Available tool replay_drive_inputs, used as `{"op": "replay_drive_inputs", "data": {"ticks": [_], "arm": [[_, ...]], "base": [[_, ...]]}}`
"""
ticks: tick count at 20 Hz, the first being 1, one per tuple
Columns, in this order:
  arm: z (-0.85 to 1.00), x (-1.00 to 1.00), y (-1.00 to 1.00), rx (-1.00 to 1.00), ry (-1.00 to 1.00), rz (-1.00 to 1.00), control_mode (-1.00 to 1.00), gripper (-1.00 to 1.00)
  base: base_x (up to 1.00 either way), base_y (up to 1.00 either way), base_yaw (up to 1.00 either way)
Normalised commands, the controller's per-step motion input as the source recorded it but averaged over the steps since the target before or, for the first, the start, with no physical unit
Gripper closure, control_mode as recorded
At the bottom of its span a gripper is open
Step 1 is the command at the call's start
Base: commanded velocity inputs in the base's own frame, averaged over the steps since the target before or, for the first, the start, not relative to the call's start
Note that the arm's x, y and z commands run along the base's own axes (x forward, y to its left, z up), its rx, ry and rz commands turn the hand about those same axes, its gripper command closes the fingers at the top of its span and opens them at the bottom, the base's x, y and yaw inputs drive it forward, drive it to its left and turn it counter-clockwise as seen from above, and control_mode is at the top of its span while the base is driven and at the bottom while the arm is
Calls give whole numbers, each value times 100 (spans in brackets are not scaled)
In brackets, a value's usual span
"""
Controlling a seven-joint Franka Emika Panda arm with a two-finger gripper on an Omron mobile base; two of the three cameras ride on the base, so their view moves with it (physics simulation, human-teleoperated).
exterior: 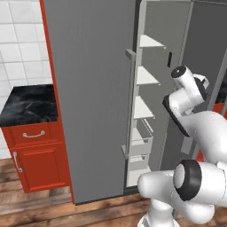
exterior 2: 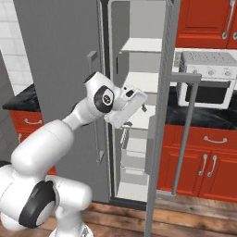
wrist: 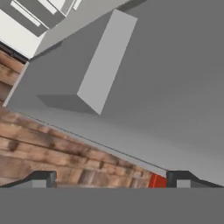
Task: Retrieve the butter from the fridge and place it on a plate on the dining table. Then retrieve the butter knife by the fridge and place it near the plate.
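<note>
Jaws spread wide, gripping nothing; two-finger gripper [wrist: 109,179] poised in front of open right compartment of tall grey double-door fridge [exterior: 93,88]. Right door open, left one shut, pale shelves [exterior 2: 143,45] visible in right compartment. No sign yet of pale-yellow butter; probably further inside. Early days: fetching butter, plating, knife retrieval all ahead.

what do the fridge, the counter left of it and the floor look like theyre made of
Fridge: flat matte grey, likely painted metal or plastic; no shine or grain.
Counter: black with white veins, glossy, looks like marble.
Floor: brown planks with grain, looks like wood.
All rendered, so the look is only a guide.
</note>
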Motion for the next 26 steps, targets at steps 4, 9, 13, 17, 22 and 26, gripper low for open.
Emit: {"op": "replay_drive_inputs", "data": {"ticks": [4,9,13,17,22,26], "arm": [[-12,21,100,2,-2,-12,-100,-100],[-23,52,55,49,-20,-20,-100,-100],[-18,37,58,57,-22,-18,-100,-100],[-30,21,58,51,-20,-18,-100,-100],[-16,5,61,31,-35,-13,-100,-100],[-17,26,36,-7,-22,0,-100,-100]], "base": [[0,0,0],[0,0,0],[0,0,0],[0,0,0],[0,0,0],[0,0,0]]}}
